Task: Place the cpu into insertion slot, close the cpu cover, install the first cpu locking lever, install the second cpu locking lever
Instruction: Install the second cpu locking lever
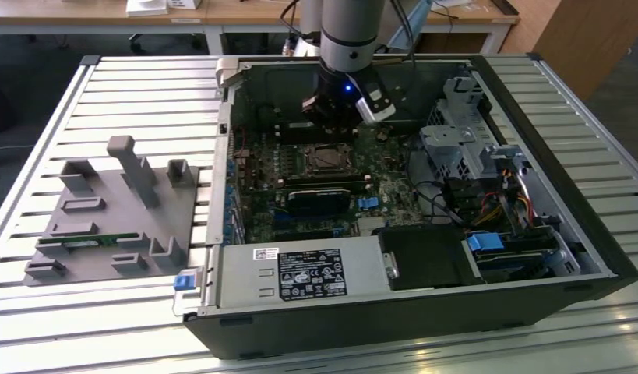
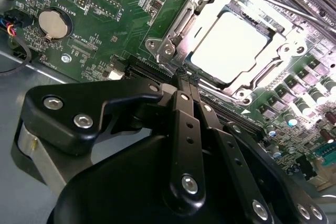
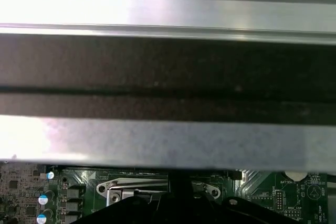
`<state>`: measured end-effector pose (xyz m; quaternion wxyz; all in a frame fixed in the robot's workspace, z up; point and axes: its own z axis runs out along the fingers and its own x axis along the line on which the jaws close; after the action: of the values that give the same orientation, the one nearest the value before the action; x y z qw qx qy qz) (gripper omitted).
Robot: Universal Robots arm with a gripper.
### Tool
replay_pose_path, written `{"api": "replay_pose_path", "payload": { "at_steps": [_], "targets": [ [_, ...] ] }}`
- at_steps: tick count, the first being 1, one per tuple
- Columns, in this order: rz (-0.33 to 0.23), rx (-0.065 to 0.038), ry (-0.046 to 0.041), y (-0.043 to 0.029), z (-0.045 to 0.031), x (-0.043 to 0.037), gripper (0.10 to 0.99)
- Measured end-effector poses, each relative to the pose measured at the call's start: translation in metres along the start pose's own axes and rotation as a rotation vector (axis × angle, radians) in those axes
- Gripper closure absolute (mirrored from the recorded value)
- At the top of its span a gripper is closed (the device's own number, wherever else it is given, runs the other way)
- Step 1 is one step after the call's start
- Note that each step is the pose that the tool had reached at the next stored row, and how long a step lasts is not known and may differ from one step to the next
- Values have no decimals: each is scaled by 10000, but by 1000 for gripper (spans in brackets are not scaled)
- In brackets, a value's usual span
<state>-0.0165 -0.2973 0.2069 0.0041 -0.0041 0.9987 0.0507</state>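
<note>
From the exterior view I see the arm reaching down into the open computer case (image 1: 568, 234), which lies on a slatted metal table (image 1: 142, 86). The gripper (image 1: 334, 117) hangs over the green circuit board (image 1: 259, 204), near the case's far wall and just beyond the insertion slot (image 1: 326, 158). A grey plastic holder (image 1: 116, 222) sits on the table toward the exterior view's left, close beside the case.

In the second wrist view, the gripper's black fingers (image 2: 184, 106) lie pressed together, closed on nothing, their tips just beside the edge of the slot. The cpu (image 2: 231, 45) sits in the insertion slot (image 2: 173, 24), its metal top glaring bright. The cpu cover (image 2: 291, 40) lies down around it, framing the chip. A round coin battery (image 2: 54, 23) sits on the board nearby.

In the first wrist view I see the case wall (image 3: 168, 77) across most of the frame, with a strip of circuit board (image 3: 79, 192) and the slot's silver rim (image 3: 136, 184) beneath it.
</note>
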Motion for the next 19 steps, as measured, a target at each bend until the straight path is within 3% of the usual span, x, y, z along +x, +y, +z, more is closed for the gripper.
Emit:
{"api": "replay_pose_path", "payload": {
  "at_steps": [16, 19],
  "targets": [
    [0, 2, 0, -71, -8, 1, 969],
    [1, 2, 0, -68, -53, 0, 969]
  ]
}}
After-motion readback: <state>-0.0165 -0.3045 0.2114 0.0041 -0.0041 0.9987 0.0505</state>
